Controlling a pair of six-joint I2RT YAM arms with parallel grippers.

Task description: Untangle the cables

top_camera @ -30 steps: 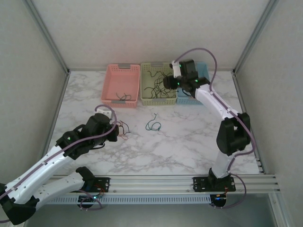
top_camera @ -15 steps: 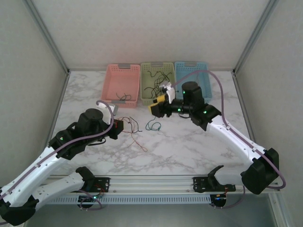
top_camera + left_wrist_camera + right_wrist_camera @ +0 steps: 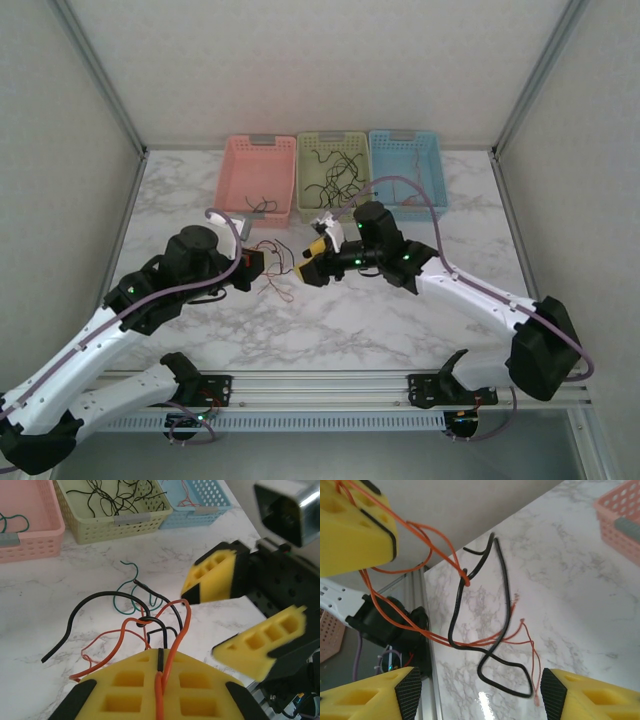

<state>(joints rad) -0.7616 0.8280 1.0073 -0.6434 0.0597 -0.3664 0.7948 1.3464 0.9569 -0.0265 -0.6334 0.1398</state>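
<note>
Top external: the left claw (image 3: 252, 268) is clamped on the tangled cables (image 3: 280, 285) above the table (image 3: 400, 320). The right claw (image 3: 310, 262) is just beside them.

Left wrist: the left claw (image 3: 160, 655) pinches orange and black strands.

Right wrist: the right claw (image 3: 480, 700) stands wide apart, empty.

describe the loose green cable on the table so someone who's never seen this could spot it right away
On the marble table, look in front of the middle, yellow-green basket of the three. A thin dark green cable curls there. Unlike the black cable and orange cable beside it, both pinched in the left gripper, nothing holds it.
</note>
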